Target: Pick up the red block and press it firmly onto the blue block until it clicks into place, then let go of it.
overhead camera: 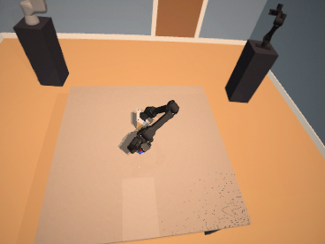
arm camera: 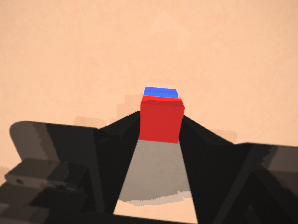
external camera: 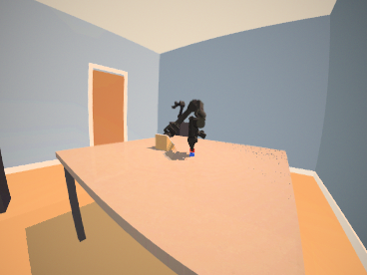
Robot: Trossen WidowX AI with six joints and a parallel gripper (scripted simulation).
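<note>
The gripper (overhead camera: pixel 140 148) (external camera: pixel 191 147) (arm camera: pixel 160 117) is clenched on the red block (overhead camera: pixel 141 149) (external camera: pixel 191 149) (arm camera: pixel 161 121), one finger against its left side and the other against its right in the wrist view. The block sits between the fingertips, with a broad red face exposed toward the wrist camera. The blue block (overhead camera: pixel 140 152) (external camera: pixel 191 154) (arm camera: pixel 161 92) is on the table (overhead camera: pixel 93 177) (external camera: pixel 199 199) (arm camera: pixel 225 50), outside the jaws. In the exterior view the red block is directly above it, with no gap that can be made out; whether the two are pressed fully together cannot be told. In the wrist view a strip of blue shows just past the red block's far edge, roughly in line with it.

The black arm (overhead camera: pixel 159 125) (external camera: pixel 197 107) reaches down to the blocks from above. In the top view, a tan object (overhead camera: pixel 139 125) (external camera: pixel 162 141) stands on the far side of the blocks, near the arm and apart from the blue block. In the exterior view it is to their left.

In the top view, the blocks are well inside the table's edges, with broad room toward the near, left and right edges; the far side is tighter, because of the tan object and the arm. In the exterior view, the near side has a wide stretch of tabletop, while the far edge is closer to the blocks.
</note>
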